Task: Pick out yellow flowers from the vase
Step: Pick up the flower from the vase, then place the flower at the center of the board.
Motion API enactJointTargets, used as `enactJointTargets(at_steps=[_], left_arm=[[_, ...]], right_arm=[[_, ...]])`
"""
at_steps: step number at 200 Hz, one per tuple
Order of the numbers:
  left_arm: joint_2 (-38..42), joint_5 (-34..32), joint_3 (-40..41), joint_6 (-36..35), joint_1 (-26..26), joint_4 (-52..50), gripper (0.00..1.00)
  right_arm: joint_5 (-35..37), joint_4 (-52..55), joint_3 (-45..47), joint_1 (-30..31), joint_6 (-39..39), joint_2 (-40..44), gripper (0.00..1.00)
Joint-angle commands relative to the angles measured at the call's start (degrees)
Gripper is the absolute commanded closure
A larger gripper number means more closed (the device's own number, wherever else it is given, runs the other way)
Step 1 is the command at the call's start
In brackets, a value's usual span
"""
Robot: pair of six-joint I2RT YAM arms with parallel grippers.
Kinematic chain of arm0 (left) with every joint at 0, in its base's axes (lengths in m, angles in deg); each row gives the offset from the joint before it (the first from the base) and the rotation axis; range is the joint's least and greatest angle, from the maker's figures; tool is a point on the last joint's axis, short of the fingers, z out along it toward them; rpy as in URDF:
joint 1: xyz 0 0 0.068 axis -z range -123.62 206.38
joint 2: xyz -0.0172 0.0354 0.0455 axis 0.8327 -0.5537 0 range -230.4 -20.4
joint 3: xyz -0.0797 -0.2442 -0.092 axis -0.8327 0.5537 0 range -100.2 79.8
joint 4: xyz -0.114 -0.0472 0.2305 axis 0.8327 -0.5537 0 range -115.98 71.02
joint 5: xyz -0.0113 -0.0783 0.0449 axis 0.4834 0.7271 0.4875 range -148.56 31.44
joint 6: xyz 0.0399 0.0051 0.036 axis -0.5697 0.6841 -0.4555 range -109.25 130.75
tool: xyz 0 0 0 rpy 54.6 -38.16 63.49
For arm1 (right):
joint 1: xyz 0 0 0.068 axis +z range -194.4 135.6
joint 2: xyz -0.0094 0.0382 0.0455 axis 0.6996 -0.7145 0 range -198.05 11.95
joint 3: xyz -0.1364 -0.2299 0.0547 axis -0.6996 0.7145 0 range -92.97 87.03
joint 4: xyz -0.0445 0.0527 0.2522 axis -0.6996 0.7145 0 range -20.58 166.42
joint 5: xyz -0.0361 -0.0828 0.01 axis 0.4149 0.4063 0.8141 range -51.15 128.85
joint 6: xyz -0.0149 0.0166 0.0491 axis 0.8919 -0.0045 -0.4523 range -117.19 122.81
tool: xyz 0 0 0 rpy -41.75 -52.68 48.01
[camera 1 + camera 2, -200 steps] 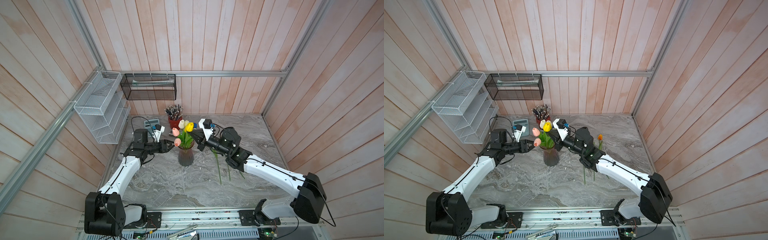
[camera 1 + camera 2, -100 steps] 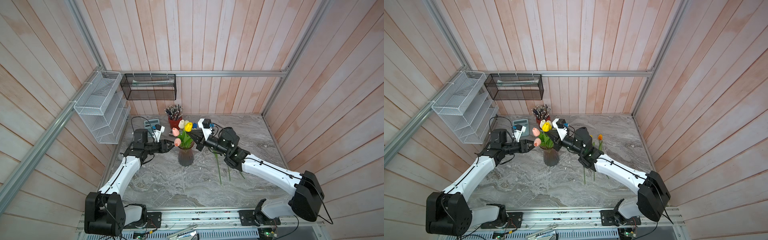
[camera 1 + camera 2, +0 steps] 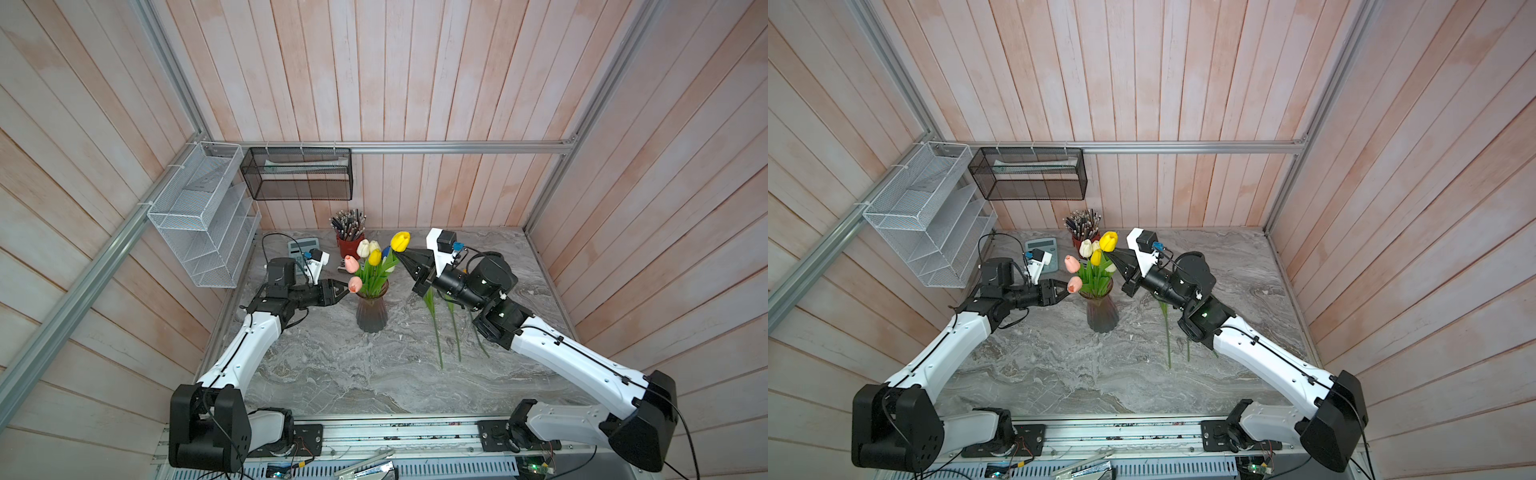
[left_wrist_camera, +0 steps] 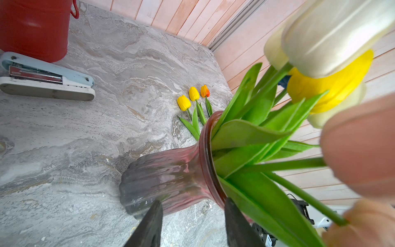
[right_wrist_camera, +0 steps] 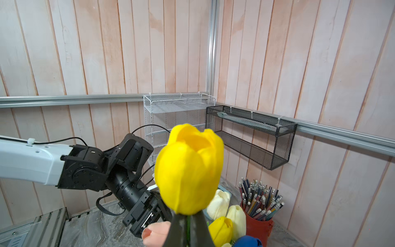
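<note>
The right fingers (image 5: 199, 232) are clamped on the green stem of a yellow artificial tulip (image 3: 400, 241), its head above the bunch (image 3: 365, 266) in the dark ribbed translucent vase (image 3: 372, 313) mid-counter. Another yellow tulip (image 3: 375, 257) stands inside; two yellow tulips (image 4: 194, 94) and an orange one lie toward the grey marble counter (image 3: 332, 374)'s right edge. The left fingers (image 4: 152, 220) stand apart beside the vase.

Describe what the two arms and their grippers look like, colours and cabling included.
The left arm and right arm have white link shells, black joint housings and thin black cables along them. The left gripper and right gripper are black with tapering pointed fingers. Each wrist carries a white camera mount with a blue connector.
</note>
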Motion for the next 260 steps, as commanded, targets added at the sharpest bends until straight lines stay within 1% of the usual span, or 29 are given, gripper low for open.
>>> enactJointTargets(at_steps=[1, 51, 98, 168, 194, 212, 239, 260], left_arm=[[-0.2, -0.9, -1.4, -1.0, -0.2, 1.0, 0.52], [-0.4, -1.0, -1.8, -1.3, -0.4, 0.7, 0.52], [-0.6, -0.9, -2.0, -1.3, -0.5, 0.8, 0.52], [-0.6, -0.8, -2.0, -1.3, -0.6, 0.8, 0.52], [-0.3, -0.8, -2.1, -1.3, -0.5, 0.7, 0.52], [0.0, -0.9, -2.0, -1.4, -0.5, 0.6, 0.52], [0.2, -1.0, -2.0, -1.4, -0.6, 0.5, 0.52], [0.2, -1.2, -2.0, -1.3, -0.7, 0.4, 0.52]], right_arm=[[-0.8, 0.4, -1.7, -1.1, -0.1, 2.3, 0.95], [-2.5, 0.7, -2.9, -4.3, -2.1, 8.1, 0.95], [-2.5, 3.0, -4.3, -7.3, -3.2, 13.2, 0.96], [4.4, 11.5, -8.0, -10.1, -1.1, 18.8, 0.98], [10.3, 18.0, -11.2, -10.3, -0.3, 18.4, 1.0], [14.0, 25.2, -13.9, -10.5, -0.9, 16.9, 1.0], [16.1, 34.5, -16.7, -11.4, -3.2, 13.9, 1.0], [14.8, 40.1, -18.7, -12.6, -5.6, 11.4, 1.0]])
